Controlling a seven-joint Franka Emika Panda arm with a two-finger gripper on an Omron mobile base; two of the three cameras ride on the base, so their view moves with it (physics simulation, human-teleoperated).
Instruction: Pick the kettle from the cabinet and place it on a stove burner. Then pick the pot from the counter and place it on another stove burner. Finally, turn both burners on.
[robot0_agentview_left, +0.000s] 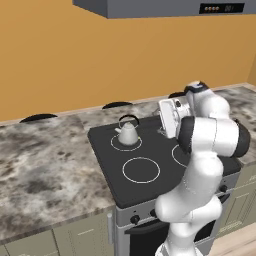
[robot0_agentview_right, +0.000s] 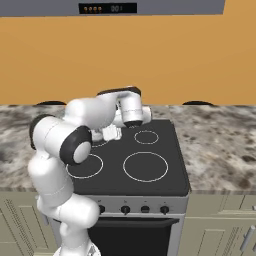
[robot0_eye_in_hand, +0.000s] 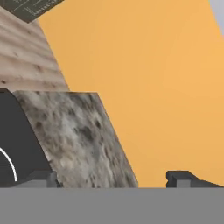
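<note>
Kettle (robot0_agentview_left: 128, 133) sits on a burner; your empty pincer (robot0_eye_in_hand: 112, 178) gapes wide — swinging away may, seemingly, clip it.

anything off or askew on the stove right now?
Nothing stands out. The kettle sits upright inside a rear burner ring on the cooktop, no spill or damage visible. The gripper is open and empty, facing the counter and wall.
</note>
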